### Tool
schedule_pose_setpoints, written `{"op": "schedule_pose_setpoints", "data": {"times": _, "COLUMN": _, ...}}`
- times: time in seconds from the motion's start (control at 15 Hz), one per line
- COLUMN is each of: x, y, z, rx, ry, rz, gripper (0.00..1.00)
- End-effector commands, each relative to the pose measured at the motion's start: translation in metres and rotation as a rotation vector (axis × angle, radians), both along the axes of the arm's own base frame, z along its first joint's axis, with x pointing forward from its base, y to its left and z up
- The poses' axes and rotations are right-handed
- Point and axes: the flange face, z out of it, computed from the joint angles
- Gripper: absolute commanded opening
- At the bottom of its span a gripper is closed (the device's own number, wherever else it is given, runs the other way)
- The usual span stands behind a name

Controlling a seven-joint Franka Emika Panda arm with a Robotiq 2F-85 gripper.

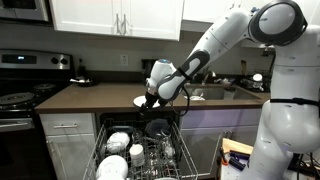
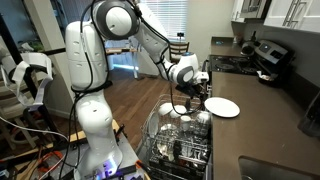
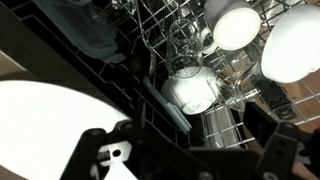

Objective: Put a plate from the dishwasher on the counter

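Nearest the onlooker, the dishwasher [image 2: 180, 150] stands open with its wire rack [image 1: 140, 158] pulled out. The rack carries white bowls [image 3: 298, 45] and a clear glass [image 3: 192, 88]. Above the rack's counter-side edge hangs the gripper [image 2: 193, 99], jaws spread wide and grasping nothing. In the wrist view its dark fingers [image 3: 105, 152] stand well apart. Just beside it, the plate [image 2: 222, 107] lies flat on the counter [image 2: 275, 118], near the edge over the dishwasher. Whether a finger touches the plate's rim cannot be told. Farther along the counter stands the black stove [image 2: 262, 55].
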Motion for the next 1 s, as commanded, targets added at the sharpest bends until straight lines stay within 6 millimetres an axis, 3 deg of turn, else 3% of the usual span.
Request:
{"op": "schedule_pose_setpoints", "data": {"times": 0.0, "x": 0.01, "y": -0.006, "z": -0.004, "rx": 0.015, "ry": -0.011, "rz": 0.018, "gripper": 1.0}}
{"op": "schedule_pose_setpoints", "data": {"times": 0.93, "x": 0.016, "y": -0.028, "z": -0.008, "rx": -0.024, "ry": 0.007, "rz": 0.012, "gripper": 1.0}}
